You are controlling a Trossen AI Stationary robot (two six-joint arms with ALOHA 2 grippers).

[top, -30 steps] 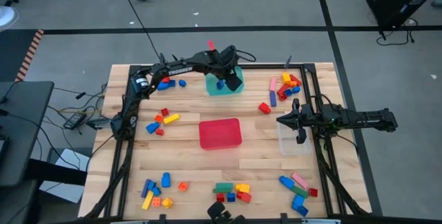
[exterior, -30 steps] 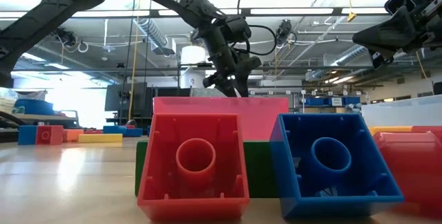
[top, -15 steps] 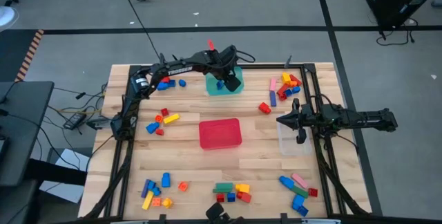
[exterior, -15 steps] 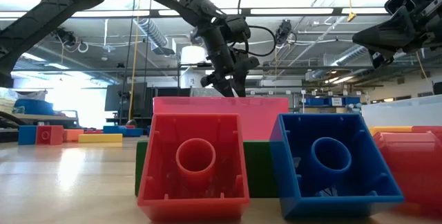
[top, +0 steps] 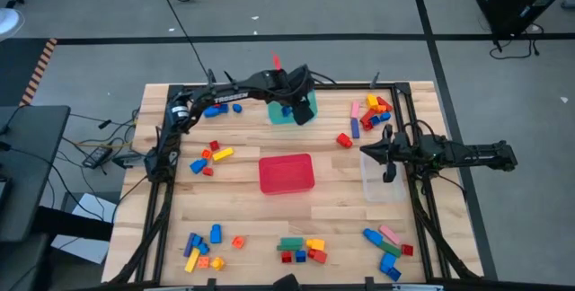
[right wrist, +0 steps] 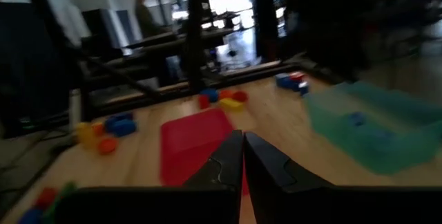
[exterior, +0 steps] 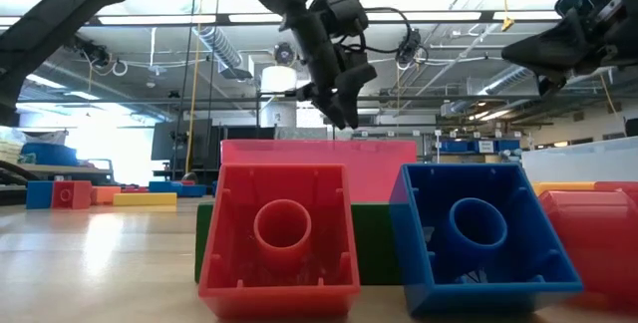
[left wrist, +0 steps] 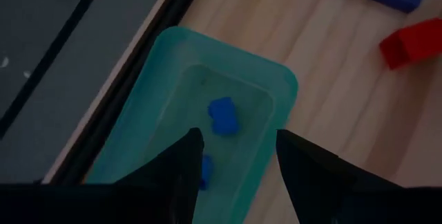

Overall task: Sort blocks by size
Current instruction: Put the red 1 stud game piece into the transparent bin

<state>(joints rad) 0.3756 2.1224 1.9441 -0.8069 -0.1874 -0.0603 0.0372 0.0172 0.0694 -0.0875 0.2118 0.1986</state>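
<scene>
My left gripper (top: pixel 302 108) (left wrist: pixel 238 137) hangs open over the teal tub (top: pixel 279 116) at the table's far middle, its fingers slanting down with nothing between them. Two small blue blocks (left wrist: pixel 223 115) (left wrist: pixel 205 171) lie on the floor of the teal tub (left wrist: pixel 276 79). My right gripper (top: pixel 364 154) (right wrist: pixel 243 137) is shut and empty, pointing level over the far end of the clear tub (top: pixel 382 185) at the right. More blocks lie in loose groups on the table: far left (top: pixel 216 109), left (top: pixel 211 154), far right (top: pixel 370 111) and along the near edge (top: pixel 301 249).
A red tub (top: pixel 287 173) stands in the middle of the table. Block groups also lie at the near left (top: pixel 202 249) and near right (top: pixel 386 246). A red block (exterior: pixel 279 238) and a blue block (exterior: pixel 478 238) lie close to the low camera. Black frame rails run along the table's sides.
My left gripper has risen above the teal tub and rolled a little about its own pointing line; the gap between its fingers looks the same. The blue blocks in the tub have stayed put.
</scene>
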